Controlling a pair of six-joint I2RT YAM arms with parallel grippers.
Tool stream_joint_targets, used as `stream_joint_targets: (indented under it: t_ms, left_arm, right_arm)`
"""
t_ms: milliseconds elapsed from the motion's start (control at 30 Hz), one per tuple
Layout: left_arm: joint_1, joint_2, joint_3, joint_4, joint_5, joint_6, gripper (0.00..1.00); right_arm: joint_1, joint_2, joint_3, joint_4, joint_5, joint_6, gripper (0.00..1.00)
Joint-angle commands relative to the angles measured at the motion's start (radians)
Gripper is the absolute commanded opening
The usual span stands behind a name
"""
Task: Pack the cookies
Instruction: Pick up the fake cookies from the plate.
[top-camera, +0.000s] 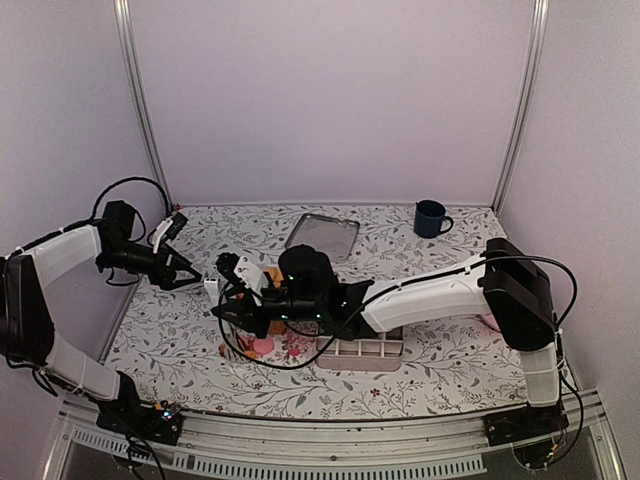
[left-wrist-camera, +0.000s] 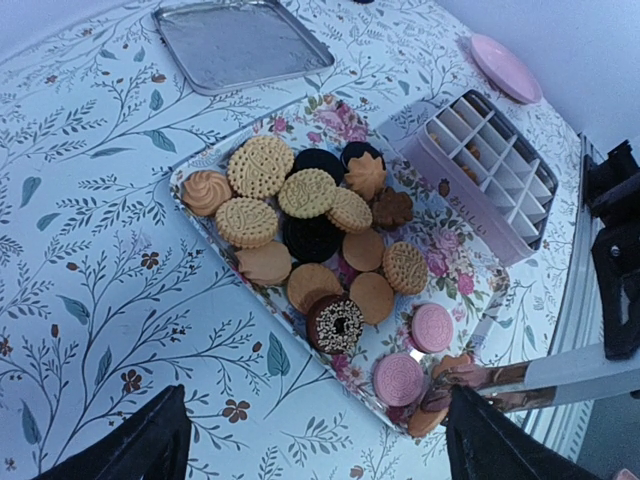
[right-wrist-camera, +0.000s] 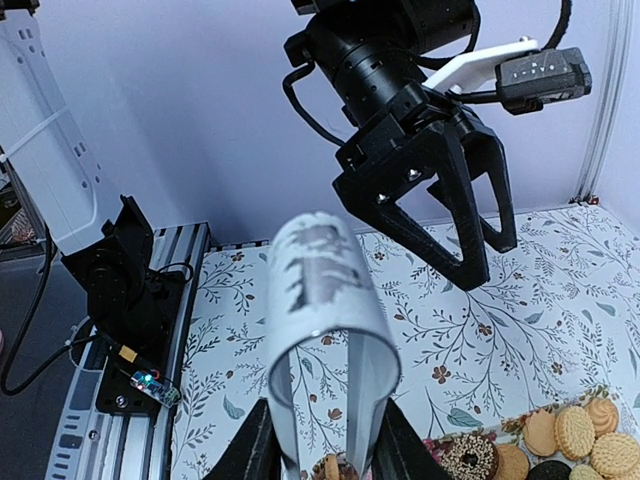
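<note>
Holding what looks like a pair of shiny tongs (right-wrist-camera: 320, 300), the right gripper (right-wrist-camera: 322, 452) has its fingers pressed in on both legs of the bend. That grip is the first worry: smooth metal between smooth fingers may twist or slide out if the arm tilts or squeezes unevenly. The cookies (left-wrist-camera: 310, 190) lie heaped on a flowered tray (left-wrist-camera: 325, 112) on the table (left-wrist-camera: 80, 250), overlapping one another. The pink box (left-wrist-camera: 455, 205) of small cells sits just beside the tray on its right. In the left wrist view a shiny blade reaches in to the near corner of the tray, its tip at an orange cookie next to two pink ones. Whether that cookie is pinched I cannot tell. A hard squeeze would likely crack a thin biscuit, and a soft one would likely let it drop on the way across. Because the pile overlaps, lifting one cookie may drag its neighbours over the low rim. The cells look narrow, so a cookie brought in flat may catch on a divider and sit across the top. The left gripper (right-wrist-camera: 494, 268) hangs above the bare table beside the tray, spread wide and empty, near the right gripper. The two arms share a tight space, and a careless swing toward the box could knock them together
</note>
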Motion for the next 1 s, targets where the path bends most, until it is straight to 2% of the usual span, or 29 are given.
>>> stream_joint_targets:
  t_ms: [0, 333, 433, 500, 967]
  left_arm:
    - [0.011, -0.009, -0.012, -0.011, 0.019, 0.003, 0.89]
    - [0.011, -0.011, -0.018, -0.012, 0.014, 0.006, 0.89]
    - [0.011, -0.008, -0.021, -0.012, 0.015, 0.006, 0.89]
    - [0.011, -0.008, -0.021, -0.012, 0.017, 0.008, 0.89]
    - [0.011, -0.009, -0.019, -0.015, 0.025, 0.006, 0.89]
  right_arm:
    - [-0.001, -0.060, -0.005, 0.021, 0.044, -0.034, 0.23]
    - [-0.003, -0.066, -0.013, 0.035, 0.066, -0.036, 0.22]
    - [-0.007, -0.076, -0.021, 0.035, 0.086, -0.032, 0.20]
    - [-0.012, -0.087, -0.031, 0.039, 0.096, -0.031, 0.15]
    - [-0.051, -0.181, -0.123, 0.082, 0.120, 0.007, 0.12]
